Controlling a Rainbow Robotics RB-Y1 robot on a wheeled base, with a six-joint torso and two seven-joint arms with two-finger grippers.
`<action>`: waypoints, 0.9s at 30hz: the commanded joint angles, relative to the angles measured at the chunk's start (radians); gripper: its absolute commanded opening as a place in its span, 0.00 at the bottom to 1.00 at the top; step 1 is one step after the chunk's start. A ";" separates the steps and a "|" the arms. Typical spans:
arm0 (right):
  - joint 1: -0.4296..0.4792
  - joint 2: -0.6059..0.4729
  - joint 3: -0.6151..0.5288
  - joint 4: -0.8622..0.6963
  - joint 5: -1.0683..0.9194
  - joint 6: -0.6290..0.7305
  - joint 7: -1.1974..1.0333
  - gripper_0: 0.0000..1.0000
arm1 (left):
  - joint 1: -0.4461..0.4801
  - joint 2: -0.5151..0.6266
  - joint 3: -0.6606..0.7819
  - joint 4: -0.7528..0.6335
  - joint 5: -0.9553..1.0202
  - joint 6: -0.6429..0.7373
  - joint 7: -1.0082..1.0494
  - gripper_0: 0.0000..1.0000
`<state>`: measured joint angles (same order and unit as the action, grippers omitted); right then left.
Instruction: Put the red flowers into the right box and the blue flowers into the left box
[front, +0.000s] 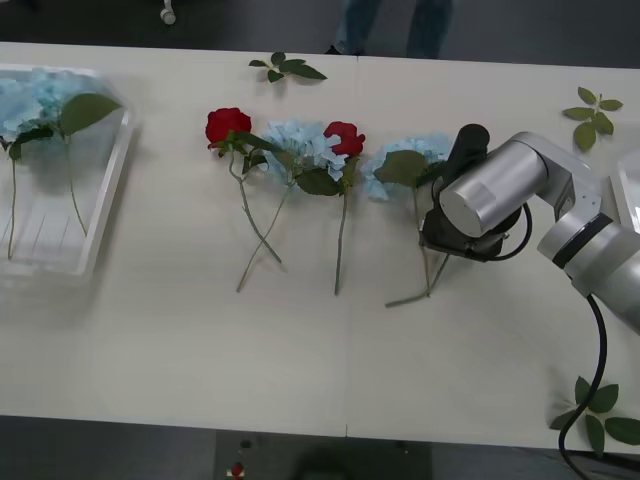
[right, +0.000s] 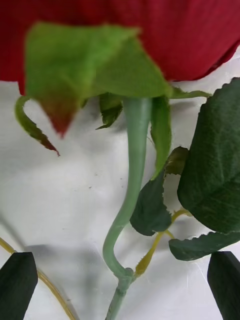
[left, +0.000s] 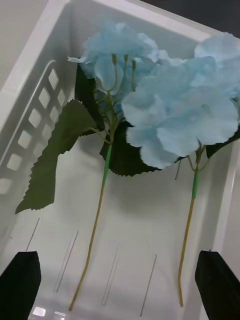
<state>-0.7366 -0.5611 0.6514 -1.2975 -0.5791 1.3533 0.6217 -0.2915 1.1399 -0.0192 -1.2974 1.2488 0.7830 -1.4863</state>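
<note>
Two red flowers (front: 228, 125) (front: 345, 137) lie at mid-table among two blue flowers (front: 300, 145) (front: 405, 165). Another red flower (right: 150, 35) shows close up in the right wrist view, its green stem (right: 132, 165) running down between the fingers of my open right gripper (right: 120, 285). That gripper (front: 440, 240) hangs low over stems right of centre. The left box (front: 110, 190) holds two blue flowers (left: 115, 50) (left: 185, 115). My left gripper (left: 120, 285) hovers open above them, holding nothing. The right box (front: 625, 185) shows as a rim strip at the right edge.
Loose green leaf sprigs lie at the table's far edge (front: 285, 68), at the back right (front: 592, 112) and at the front right corner (front: 600, 410). Bare tabletop stretches between the left box and the flowers and along the front.
</note>
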 joint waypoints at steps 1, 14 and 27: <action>0.011 -0.006 -0.016 -0.008 0.012 0.017 -0.026 1.00 | 0.005 0.026 0.012 -0.008 -0.005 0.007 -0.005 0.89; 0.011 -0.002 -0.016 -0.013 0.001 0.078 -0.046 1.00 | 0.003 0.014 0.216 -0.091 0.089 0.372 -0.040 0.90; 0.011 -0.002 -0.016 -0.019 -0.019 0.079 -0.053 0.00 | -0.110 -0.180 0.397 -0.250 0.158 0.667 -0.037 0.89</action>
<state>-0.7295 -0.5611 0.6367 -1.2975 -0.5930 1.4257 0.6215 -0.3392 0.9961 0.3836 -1.5034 1.4236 1.4404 -1.4884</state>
